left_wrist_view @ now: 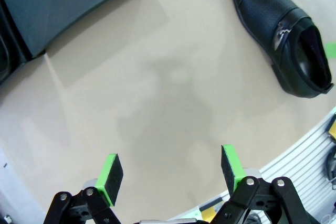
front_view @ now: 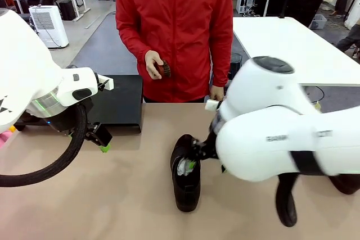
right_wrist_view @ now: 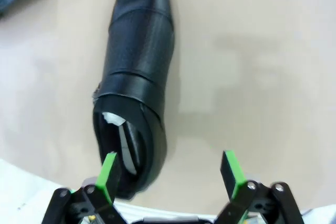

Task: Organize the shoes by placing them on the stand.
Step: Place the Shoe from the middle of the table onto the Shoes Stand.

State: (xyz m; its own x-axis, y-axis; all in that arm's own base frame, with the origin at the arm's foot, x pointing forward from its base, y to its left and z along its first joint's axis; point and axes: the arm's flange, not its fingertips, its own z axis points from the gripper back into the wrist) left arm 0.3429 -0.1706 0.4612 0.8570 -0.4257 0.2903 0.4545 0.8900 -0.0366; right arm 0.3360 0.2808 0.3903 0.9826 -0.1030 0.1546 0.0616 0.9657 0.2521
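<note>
Clearly spread, the right jaws hang over the table with green pads wide apart and nothing between them; one pad overlaps the heel opening of the shoe, the other stands over bare table, and whether the near pad touches leather I cannot tell. The shoe is glossy black and low-cut, with a finely pitted upper, an instep strap and a small metal buckle; crumpled white paper shows in its mouth, and it lies flat on the table, toe pointing away from the right jaws. The left jaws are likewise spread and empty, with the shoe ahead and off to one side, well apart, and a corner of the matte-black stand ahead on the other side. In the front view the right arm covers most of the right jaws and part of the shoe, and the left arm hides part of the stand. The person's hand holds something small and brown, too blurred to name.
</note>
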